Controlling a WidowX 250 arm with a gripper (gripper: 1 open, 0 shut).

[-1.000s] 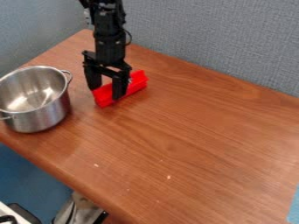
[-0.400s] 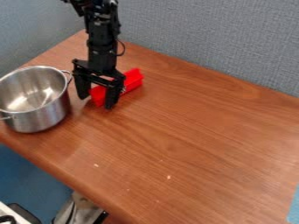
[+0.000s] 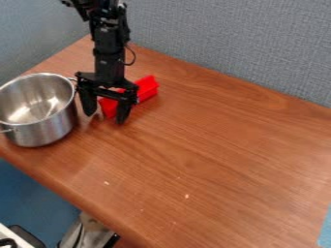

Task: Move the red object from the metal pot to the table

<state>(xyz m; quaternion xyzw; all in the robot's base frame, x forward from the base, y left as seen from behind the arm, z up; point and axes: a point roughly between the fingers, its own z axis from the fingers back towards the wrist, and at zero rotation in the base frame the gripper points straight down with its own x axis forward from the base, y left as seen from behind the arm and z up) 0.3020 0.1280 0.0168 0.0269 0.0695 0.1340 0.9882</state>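
Observation:
The red object (image 3: 145, 89) lies flat on the table (image 3: 214, 145), just right of the metal pot (image 3: 45, 126). The pot is shiny, stands at the left edge, and nothing shows inside it. My gripper (image 3: 106, 108) points straight down at the near end of the red object, low over the wood. Its jaws are open wide and the near end of the red object is between them. The right finger (image 3: 126, 105) covers part of the red object; I cannot tell whether it touches it.
The table's rounded front edge (image 3: 77, 199) runs diagonally along the lower left, close to the pot. A blue-grey wall (image 3: 246, 39) stands behind the table. Bare wood stretches to the right and front of the gripper.
The open fingers have shifted a little left and toward the camera, still straddling the red object. The red object has shifted slightly left; the pot has stayed put.

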